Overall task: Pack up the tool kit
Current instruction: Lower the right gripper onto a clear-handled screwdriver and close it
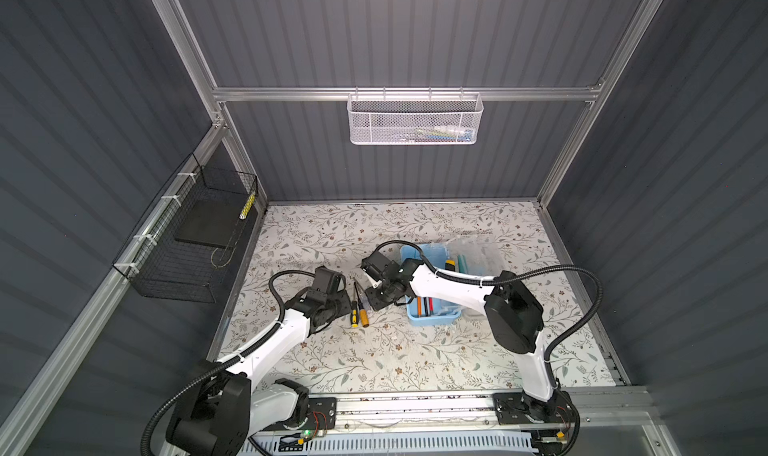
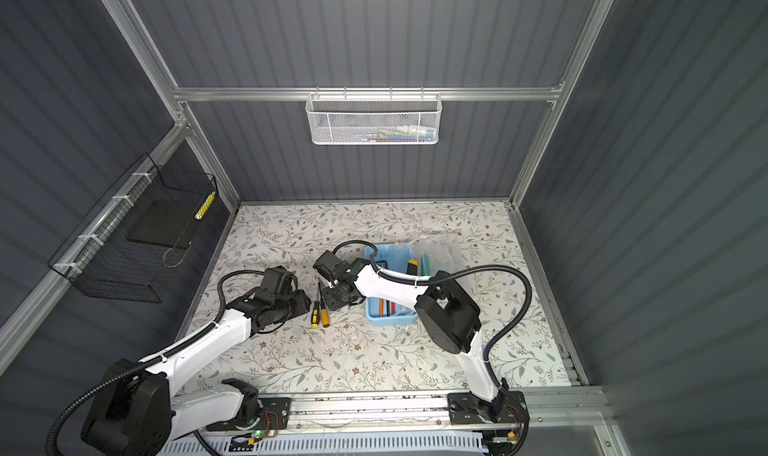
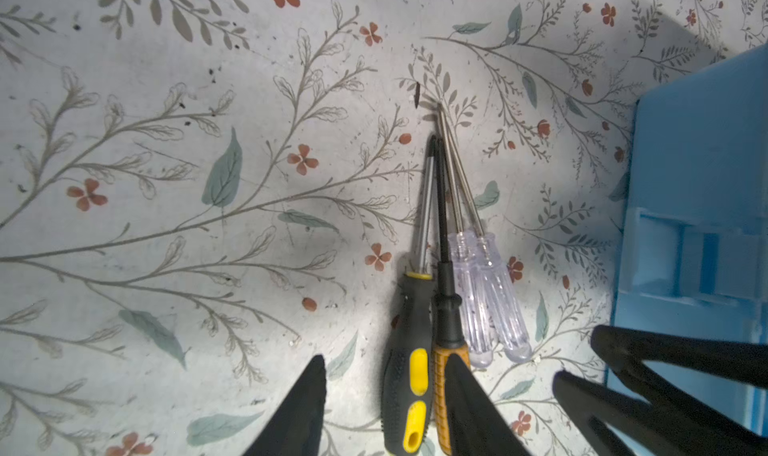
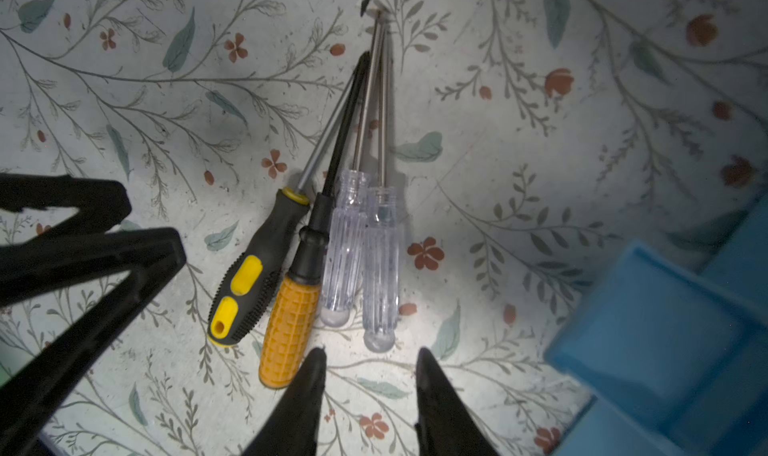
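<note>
Your blue box [image 1: 434, 320] holds slim tools [image 1: 424, 304] and a yellow-black knife [image 1: 450, 263]; left gripper [image 3: 384, 356] and right gripper [image 4: 370, 350] gape above loose screwdrivers [image 4: 291, 308].

You see the left arm [image 1: 270, 342] and right arm [image 1: 444, 283] built alike: white link shells, black joint housings, a black ribbed cable [image 1: 561, 268] strapped on with white ties, and black tapered fingers [image 4: 305, 404].

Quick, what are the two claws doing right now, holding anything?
Left gripper: open, over the black-and-yellow screwdriver handle, not gripping.
Right gripper: open, empty.
</note>
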Available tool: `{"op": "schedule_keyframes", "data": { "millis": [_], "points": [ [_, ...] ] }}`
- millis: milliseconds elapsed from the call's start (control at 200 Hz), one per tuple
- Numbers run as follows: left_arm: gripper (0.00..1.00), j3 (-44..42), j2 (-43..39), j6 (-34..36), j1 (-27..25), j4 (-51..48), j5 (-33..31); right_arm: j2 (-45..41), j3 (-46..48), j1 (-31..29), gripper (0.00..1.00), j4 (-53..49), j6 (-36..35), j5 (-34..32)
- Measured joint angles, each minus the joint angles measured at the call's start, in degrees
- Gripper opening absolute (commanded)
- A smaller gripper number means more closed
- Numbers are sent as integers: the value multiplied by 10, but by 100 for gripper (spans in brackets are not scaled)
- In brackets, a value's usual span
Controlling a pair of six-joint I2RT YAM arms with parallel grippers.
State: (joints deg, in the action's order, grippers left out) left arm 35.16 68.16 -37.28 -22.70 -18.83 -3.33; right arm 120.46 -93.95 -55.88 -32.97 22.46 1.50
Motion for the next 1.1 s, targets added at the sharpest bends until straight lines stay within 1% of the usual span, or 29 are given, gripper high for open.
{"op": "schedule_keyframes", "data": {
  "millis": [110,405,1101],
  "points": [
    [47,-2,2,0,8,9,5,17,-17,0,29,-6,-3,-4],
    [47,-2,19,0,16,24,17,55,-54,1,29,-25,-9,-19],
    [46,-3,26,0,22,38,19,94,-73,3,29,-35,-17,-18]
  ]
}}
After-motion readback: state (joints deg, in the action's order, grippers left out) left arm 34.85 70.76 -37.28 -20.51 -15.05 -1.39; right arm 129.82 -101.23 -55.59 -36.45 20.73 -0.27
